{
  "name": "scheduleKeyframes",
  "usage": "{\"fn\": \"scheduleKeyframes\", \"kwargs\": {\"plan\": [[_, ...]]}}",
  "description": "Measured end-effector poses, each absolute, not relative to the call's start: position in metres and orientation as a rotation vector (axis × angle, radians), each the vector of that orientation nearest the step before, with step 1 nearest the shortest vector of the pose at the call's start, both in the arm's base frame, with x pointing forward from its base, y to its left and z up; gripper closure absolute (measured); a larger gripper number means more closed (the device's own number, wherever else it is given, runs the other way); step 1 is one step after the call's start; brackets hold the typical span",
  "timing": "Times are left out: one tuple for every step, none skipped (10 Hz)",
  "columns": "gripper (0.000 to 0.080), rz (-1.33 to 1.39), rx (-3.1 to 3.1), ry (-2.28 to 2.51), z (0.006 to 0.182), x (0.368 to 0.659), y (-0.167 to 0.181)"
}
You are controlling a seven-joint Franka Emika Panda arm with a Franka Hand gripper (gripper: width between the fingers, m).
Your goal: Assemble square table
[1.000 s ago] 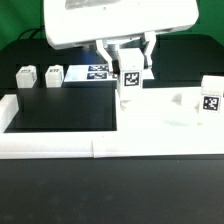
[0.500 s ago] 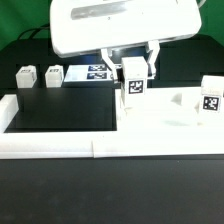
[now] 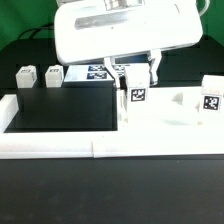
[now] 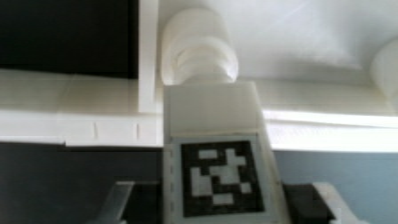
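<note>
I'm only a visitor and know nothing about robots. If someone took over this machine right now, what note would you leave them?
The gripper is shut on the held leg, which is upright over the tabletop, near its edge at the exterior view's left.
The standing leg is on the tabletop at the exterior view's right. I cannot tell whether it is fastened.
The two loose legs wait off the tabletop, beside the marker board.
Left to do: seat the held leg, then probably fetch and fit the other two.
</note>
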State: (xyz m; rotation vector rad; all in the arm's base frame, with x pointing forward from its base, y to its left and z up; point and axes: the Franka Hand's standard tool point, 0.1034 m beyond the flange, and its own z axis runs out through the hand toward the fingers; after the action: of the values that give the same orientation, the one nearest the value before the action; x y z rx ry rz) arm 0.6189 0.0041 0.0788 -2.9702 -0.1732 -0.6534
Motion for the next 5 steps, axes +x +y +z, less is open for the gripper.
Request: {"fn": "scheduleKeyframes", "kwargs": {"plan": [[0.0509, -0.657, -2.971, -0.171, 0.0774, 0.619, 0.0037], [0.0509, -0.676, -2.973, -0.17, 0.0772, 0.6204, 0.0038], [0.0509, -0.706, -2.975, -0.158, 0.0761, 0.6219, 0.0042], [0.0509, -0.713, -2.977, -0.149, 0.0738, 0.6214, 0.005], [0.0505, -0.712, -2.977, -0.147, 0.074, 0.6216, 0.004]]}}
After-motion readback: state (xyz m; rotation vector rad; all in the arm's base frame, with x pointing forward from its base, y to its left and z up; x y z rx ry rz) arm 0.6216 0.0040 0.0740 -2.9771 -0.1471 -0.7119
